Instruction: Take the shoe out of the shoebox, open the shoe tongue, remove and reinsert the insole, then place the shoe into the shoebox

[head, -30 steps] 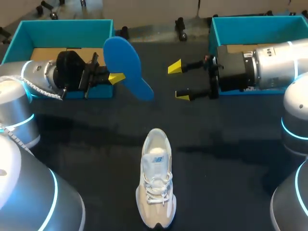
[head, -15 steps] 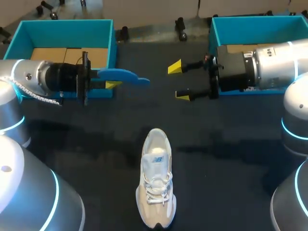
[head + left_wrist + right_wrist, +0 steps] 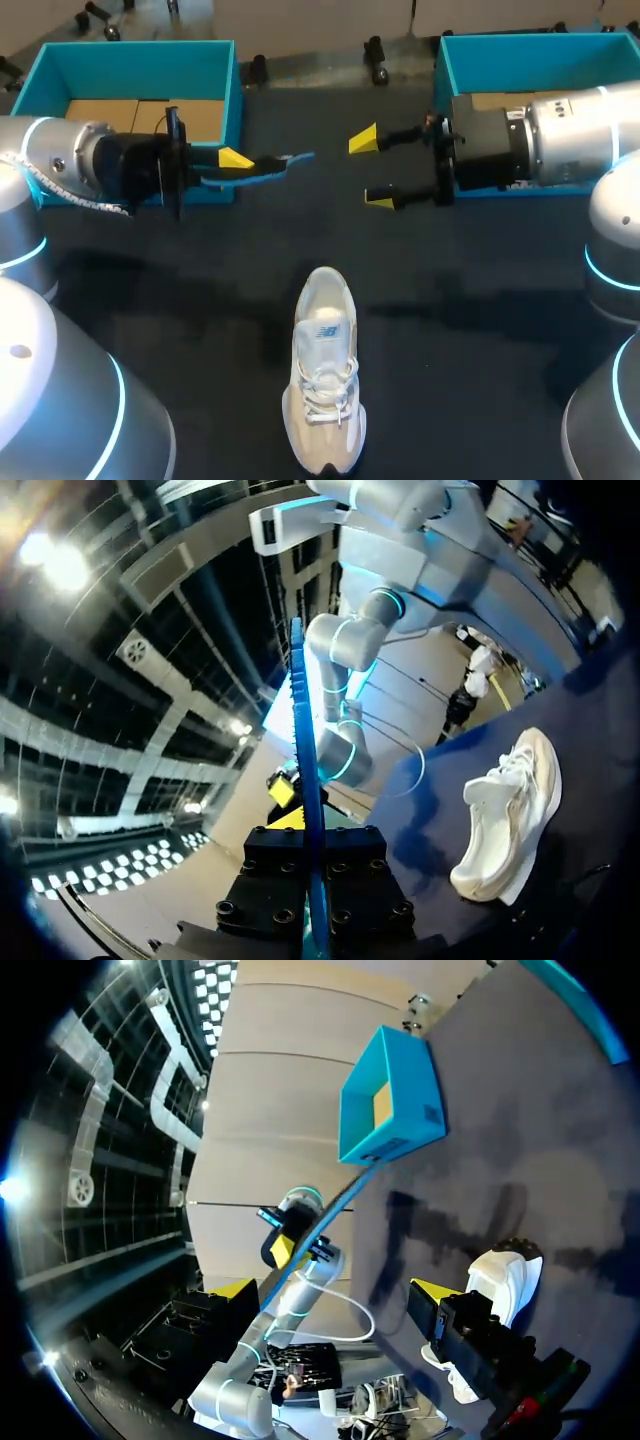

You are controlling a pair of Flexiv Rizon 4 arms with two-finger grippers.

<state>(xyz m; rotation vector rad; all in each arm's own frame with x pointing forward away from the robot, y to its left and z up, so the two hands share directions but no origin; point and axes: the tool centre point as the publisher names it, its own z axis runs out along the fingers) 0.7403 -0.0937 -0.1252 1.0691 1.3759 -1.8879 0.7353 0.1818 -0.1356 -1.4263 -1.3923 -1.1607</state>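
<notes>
Dark cloth covers the table (image 3: 480,330), and the white shoe (image 3: 325,375) stands alone on it, out of its box, heel end apparently pointing away from the robot. Beyond the shoe, on the left arm's side, the left gripper (image 3: 234,166) is clamped on the blue insole (image 3: 265,166), which is turned on its side, so only its thin edge shows. Beyond the shoe on the other side, the right gripper (image 3: 372,171) hangs with its fingers spread wide and nothing between them. Farther back from the shoe sit two teal shoeboxes, one behind each arm: the left shoebox (image 3: 130,70) and the right shoebox (image 3: 530,60).

I judge the insole is out and reinsertion comes next. To do it well, the left arm should bring the insole over the shoe's opening, line its length up with the shoe, tip the leading end down and slide it in at a shallow angle, not push straight down. The free right gripper could hold the tongue back or steady the heel so the shoe does not skid. A thin insole may buckle if it is forced.
</notes>
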